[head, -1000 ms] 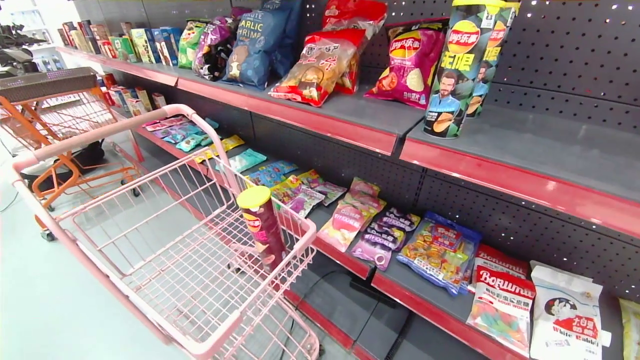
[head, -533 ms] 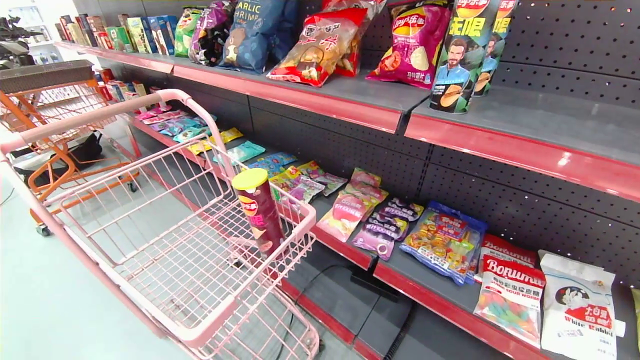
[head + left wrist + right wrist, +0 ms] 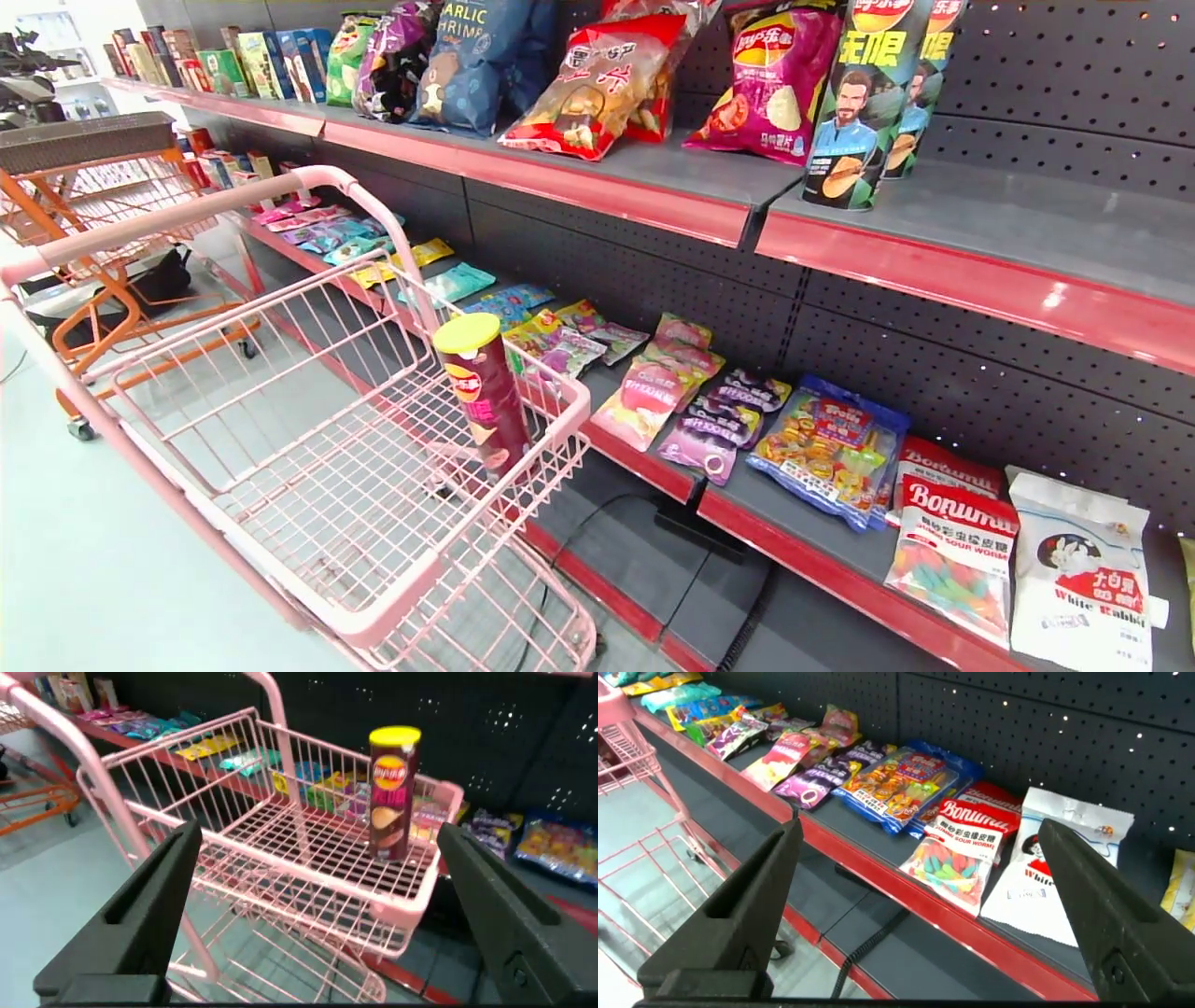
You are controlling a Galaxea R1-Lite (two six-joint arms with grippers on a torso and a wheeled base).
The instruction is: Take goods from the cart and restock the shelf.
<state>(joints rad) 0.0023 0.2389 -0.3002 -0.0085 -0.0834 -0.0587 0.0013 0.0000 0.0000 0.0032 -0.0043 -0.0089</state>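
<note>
A maroon chip can [image 3: 481, 397] with a yellow lid stands upright in the front right corner of the pink wire cart [image 3: 571, 411], close to the shelf. My left gripper [image 3: 320, 833] hangs open above and in front of the cart [image 3: 411, 910], well short of the can [image 3: 392, 793]. Over the lower shelf's red edge [image 3: 878, 859], my right gripper [image 3: 922, 831] is open with nothing between its fingers. The upper shelf [image 3: 980, 219] has bare grey space to the right of two tall green chip cans [image 3: 854, 103].
Snack bags [image 3: 597, 93] line the upper shelf further left. Candy bags [image 3: 822, 448] lie flat along the lower shelf, with a white bag [image 3: 1064, 859] at its right end. An orange cart [image 3: 103, 187] stands behind the pink one. A black cable [image 3: 691, 579] runs under the shelf.
The head camera tilted down and shifted about a second ago, so the whole picture moved. The can, the cart and the shelf goods kept their places.
</note>
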